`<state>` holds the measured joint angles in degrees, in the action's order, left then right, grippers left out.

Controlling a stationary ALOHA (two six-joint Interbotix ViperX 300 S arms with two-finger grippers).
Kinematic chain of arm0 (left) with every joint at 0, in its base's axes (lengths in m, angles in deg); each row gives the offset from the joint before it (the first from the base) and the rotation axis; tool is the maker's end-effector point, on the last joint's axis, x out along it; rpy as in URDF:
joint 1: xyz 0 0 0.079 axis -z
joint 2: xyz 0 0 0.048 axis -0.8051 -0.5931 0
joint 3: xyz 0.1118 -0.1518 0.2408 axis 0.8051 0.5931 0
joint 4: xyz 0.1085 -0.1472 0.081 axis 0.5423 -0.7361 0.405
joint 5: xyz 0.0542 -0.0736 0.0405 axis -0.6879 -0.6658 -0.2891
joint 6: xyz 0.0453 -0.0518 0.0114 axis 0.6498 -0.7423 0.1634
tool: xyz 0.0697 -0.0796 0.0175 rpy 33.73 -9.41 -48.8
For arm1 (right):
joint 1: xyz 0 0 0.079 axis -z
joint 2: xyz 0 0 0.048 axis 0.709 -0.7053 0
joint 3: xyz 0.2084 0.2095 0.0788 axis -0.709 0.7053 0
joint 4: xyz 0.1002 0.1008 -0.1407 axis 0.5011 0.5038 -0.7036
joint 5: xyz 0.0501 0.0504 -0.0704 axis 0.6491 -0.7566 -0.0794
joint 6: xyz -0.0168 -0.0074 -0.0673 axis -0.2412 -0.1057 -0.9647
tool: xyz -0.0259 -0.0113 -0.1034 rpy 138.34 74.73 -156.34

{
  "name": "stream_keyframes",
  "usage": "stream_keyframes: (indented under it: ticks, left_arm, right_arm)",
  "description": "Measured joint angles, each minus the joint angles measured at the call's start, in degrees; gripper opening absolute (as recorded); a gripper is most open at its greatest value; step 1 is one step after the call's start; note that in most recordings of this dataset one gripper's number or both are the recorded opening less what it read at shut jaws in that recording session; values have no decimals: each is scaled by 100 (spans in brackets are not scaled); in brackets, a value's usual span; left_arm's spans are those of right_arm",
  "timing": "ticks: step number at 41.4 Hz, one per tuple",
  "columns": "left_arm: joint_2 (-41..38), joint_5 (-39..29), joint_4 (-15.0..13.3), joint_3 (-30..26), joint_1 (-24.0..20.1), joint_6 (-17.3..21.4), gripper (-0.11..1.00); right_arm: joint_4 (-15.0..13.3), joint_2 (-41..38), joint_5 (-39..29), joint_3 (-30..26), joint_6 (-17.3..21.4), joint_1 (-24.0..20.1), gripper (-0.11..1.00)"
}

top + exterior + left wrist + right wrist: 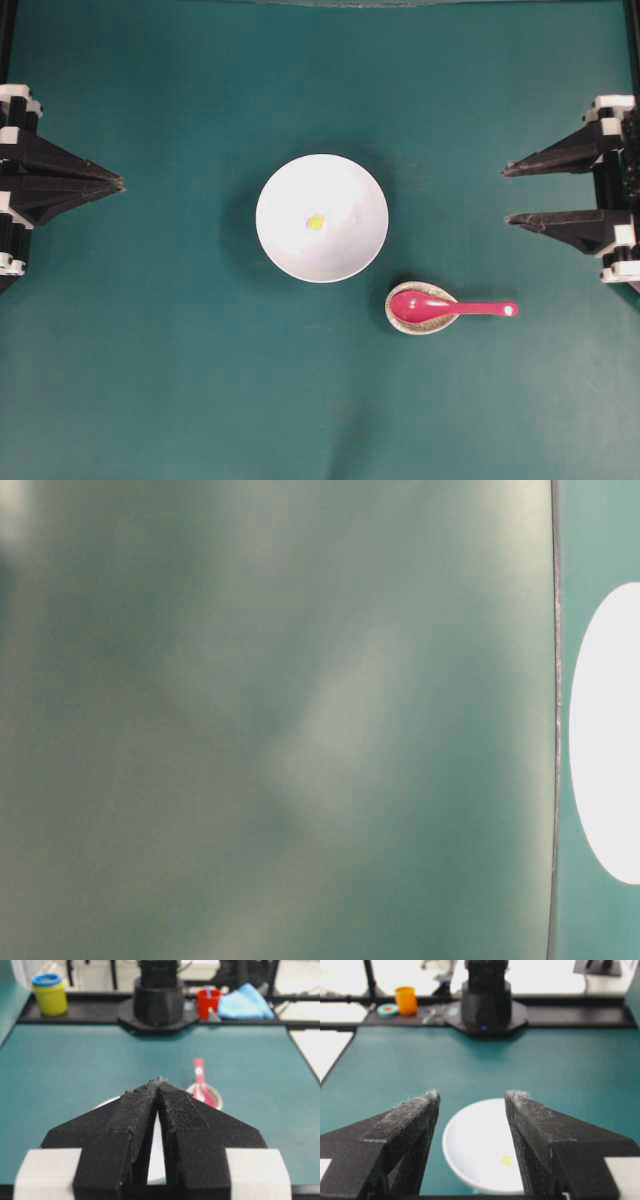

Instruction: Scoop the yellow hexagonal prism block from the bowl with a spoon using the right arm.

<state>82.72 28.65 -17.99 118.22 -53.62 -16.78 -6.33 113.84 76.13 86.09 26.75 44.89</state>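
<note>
Teal matting covers the whole table, with the bowl near its middle and the yellow hexagonal prism block lying on the bowl's floor, just off centre. Beside the bowl, toward the right arm's side, the spoon rests with its scoop in a small speckled dish and its handle aimed at the right gripper.

Nothing has been picked up — the task looks to be at its very start. The right gripper hangs at the table's edge, well apart from the spoon, jaws spread wide and empty. The left gripper sits opposite, fingers pressed together on nothing.

The next move likely calls for the right arm to reach the handle, close on it, then carry the scoop over the bowl's rim.

The table-level view is mostly a blurred green wash, showing only a white sliver of the bowl. From the left wrist, the closed fingers mask most of the bowl, and the block cannot be seen there.
</note>
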Motion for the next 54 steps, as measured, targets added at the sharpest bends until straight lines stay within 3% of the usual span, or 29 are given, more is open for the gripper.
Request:
stream_keyframes:
  ticks: [21,39,44,54]
  left_arm:
    - [0,-97,0,0,-9,-9,5]
    - [-9,-141,0,0,-9,-18,5]
    - [-18,-149,0,0,-9,-18,5]
    - [-18,-149,0,0,-9,-18,5]
  right_arm:
    - [18,-1230,158,0,360,0,59]
    - [79,-2575,1178,229,721,-229,59]
    - [246,-2830,1608,439,765,-422,59]
    - [940,-3261,2479,879,773,-1090,59]
